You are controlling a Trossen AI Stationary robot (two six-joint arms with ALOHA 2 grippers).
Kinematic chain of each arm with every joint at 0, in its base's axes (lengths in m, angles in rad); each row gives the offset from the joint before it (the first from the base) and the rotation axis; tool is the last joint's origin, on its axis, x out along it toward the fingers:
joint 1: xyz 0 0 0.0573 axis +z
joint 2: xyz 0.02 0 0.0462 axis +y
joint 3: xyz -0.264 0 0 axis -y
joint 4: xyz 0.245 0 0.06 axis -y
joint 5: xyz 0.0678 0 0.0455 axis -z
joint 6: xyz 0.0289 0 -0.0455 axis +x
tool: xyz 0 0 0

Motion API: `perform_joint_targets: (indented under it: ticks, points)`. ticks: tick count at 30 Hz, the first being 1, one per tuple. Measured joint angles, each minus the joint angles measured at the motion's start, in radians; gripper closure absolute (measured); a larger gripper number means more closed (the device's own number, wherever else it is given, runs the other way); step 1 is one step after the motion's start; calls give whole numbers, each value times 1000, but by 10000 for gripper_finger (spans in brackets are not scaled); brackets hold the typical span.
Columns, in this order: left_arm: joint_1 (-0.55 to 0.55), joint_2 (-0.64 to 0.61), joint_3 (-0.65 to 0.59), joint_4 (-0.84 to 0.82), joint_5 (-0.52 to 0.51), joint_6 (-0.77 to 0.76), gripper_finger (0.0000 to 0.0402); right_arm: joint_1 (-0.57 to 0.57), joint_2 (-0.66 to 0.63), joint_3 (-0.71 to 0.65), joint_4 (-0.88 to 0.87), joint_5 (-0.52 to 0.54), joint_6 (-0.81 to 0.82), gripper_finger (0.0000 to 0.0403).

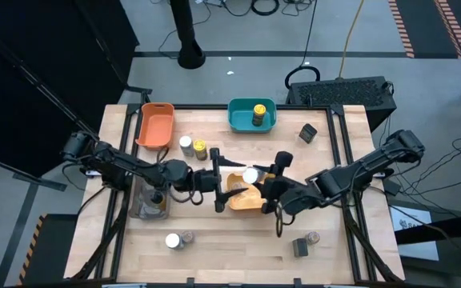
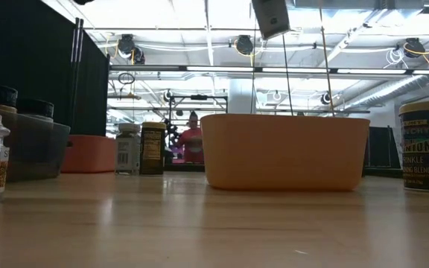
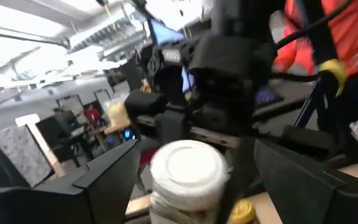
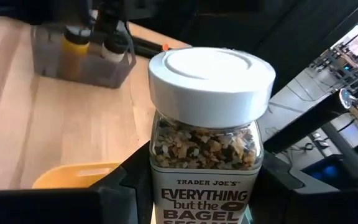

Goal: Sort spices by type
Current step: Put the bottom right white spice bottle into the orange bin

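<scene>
**Bagel-seasoning jar changes hands over the yellow bin**

Workshop lights and a person in red show beyond the wooden worktop, where both arms meet at the centre. Between them, held above the yellow bin, is a white-lidded jar labelled as bagel seasoning. The right gripper has its jaws closed on the jar's glass body, label facing its wrist camera. The left gripper comes in from 9 o'clock with jaws spread wide, one finger on each side of the jar and not clamping it; in its wrist view the white lid sits in the gap. This looks to me like a handover, or a release just made, so the jar can go to a bin the other arm reaches more easily.

Other jars are spread about, seemingly by type: one yellow-lidded in the teal bin at 12 o'clock, two beside the empty-looking orange bin at 10 o'clock, some in the grey bin at 9, a pair at 7 and a pair at 5, one alone at 2.
</scene>
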Motion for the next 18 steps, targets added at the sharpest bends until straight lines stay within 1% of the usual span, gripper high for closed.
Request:
perform_joint_targets:
  ticks: [4, 9, 18]
  points:
    - [11, 0, 41, -76, 0, -1, 79, 0, 25, 16, 0, -4, -8, 239]
    - [16, 0, 43, -160, 6, -17, 79, 0, 25, 19, 2, -1, -4, 239]
    - [54, 0, 43, -146, 82, -27, 79, -1, 25, 19, 10, -1, -4, 239]
